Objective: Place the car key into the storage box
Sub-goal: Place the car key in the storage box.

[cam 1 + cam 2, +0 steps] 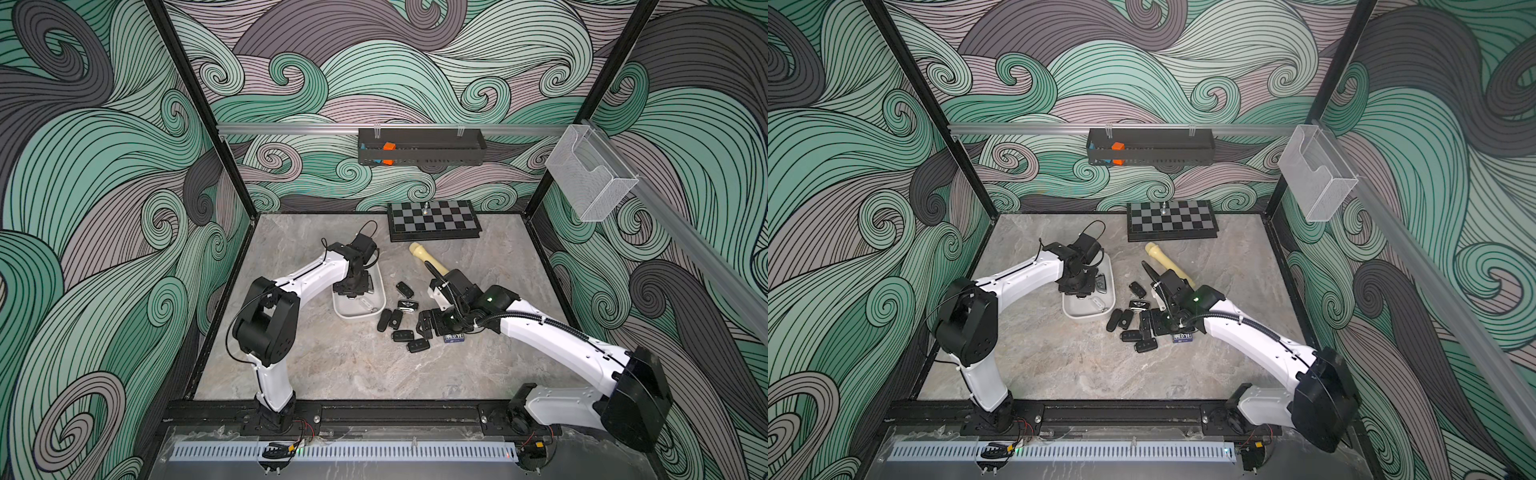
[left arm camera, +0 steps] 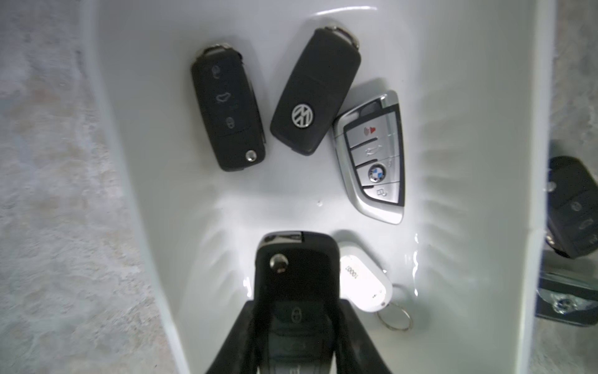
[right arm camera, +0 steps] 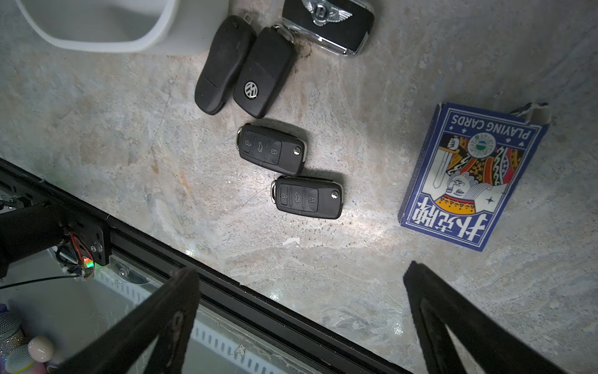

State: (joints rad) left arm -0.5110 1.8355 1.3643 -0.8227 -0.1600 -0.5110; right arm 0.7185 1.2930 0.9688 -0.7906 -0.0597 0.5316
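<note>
Release step: the left gripper (image 2: 296, 320) clamps the key (image 2: 296, 259) inside the box (image 2: 453, 97), mid-bench, just above its floor. Next it needs to open. The right gripper (image 3: 302, 273) gapes empty over loose keys (image 3: 275, 149).

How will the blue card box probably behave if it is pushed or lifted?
The card box lies flat on its broad face, so it would probably slide, not roll or tip. It looks like thin cardboard, so a hard squeeze may dent it. Its end flap looks torn, so cards might slip out when lifted.
</note>
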